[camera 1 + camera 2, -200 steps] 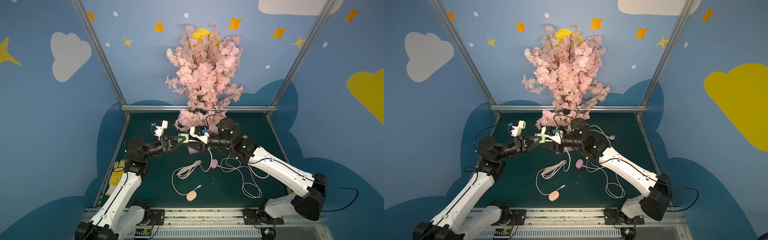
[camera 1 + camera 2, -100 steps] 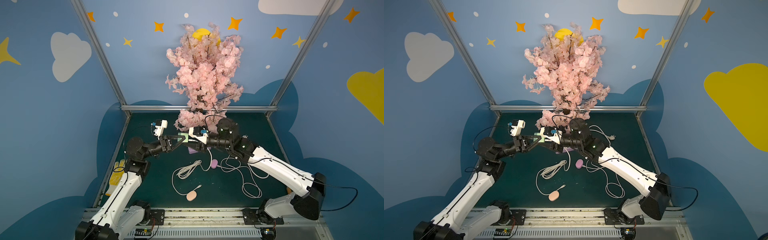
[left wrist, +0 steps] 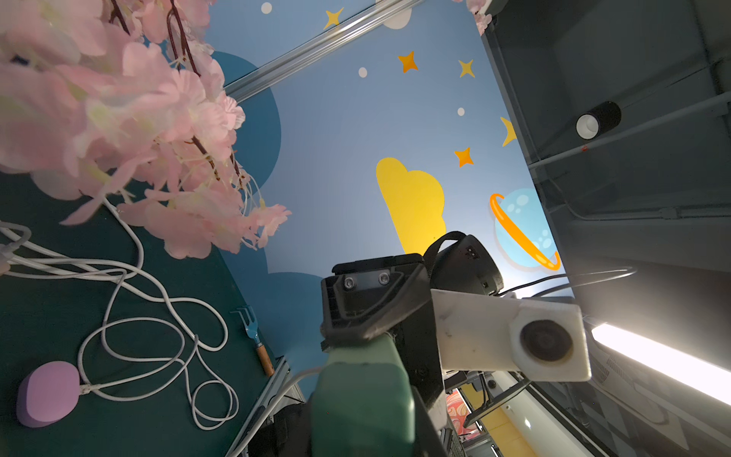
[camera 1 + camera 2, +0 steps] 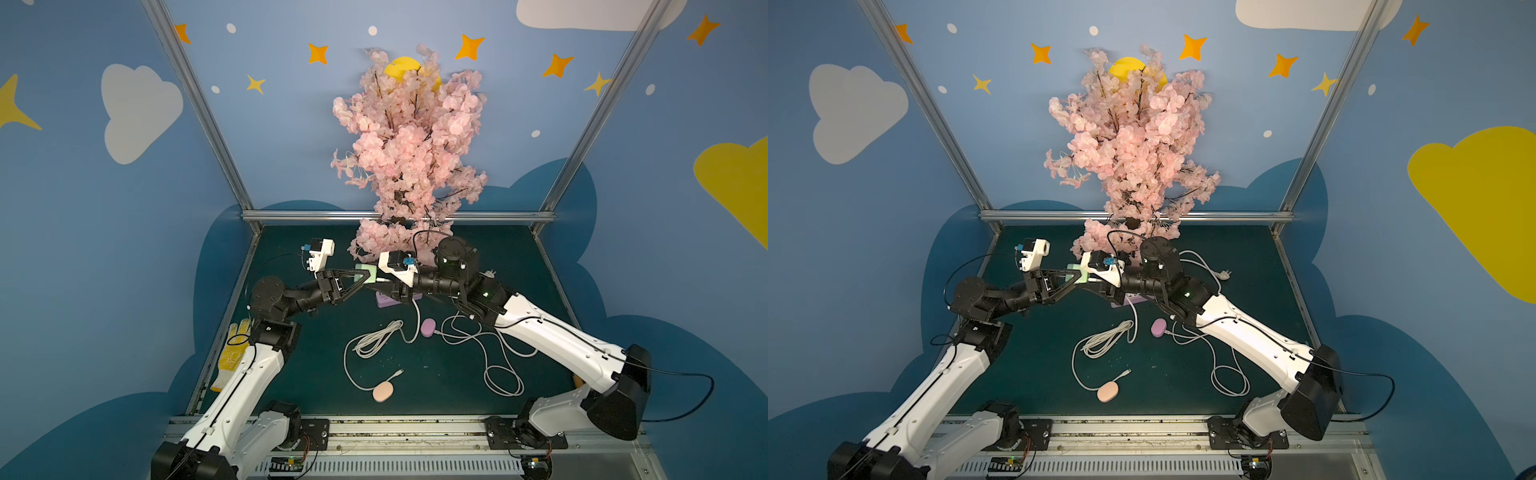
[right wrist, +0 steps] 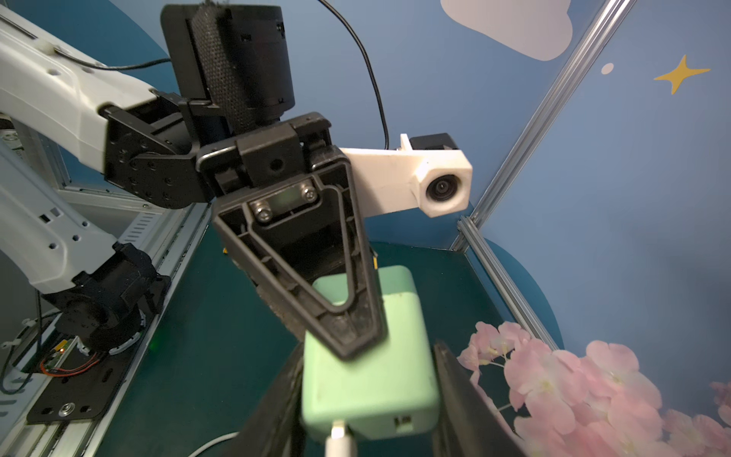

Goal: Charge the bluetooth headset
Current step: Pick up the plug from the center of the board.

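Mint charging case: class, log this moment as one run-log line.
left gripper: finger against mint case, aloft | white plug: at case end | right gripper: fingers closed around case

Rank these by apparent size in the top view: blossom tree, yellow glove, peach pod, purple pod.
1. pink blossom tree
2. yellow glove, partly hidden by the arm
3. peach oval pod
4. purple oval pod

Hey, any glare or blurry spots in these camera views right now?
Left wrist view: a light strip blows out white, and the near pink blossoms are soft. Right wrist view: the white plug at the green case is blurred. Top views: evenly lit, no glare.
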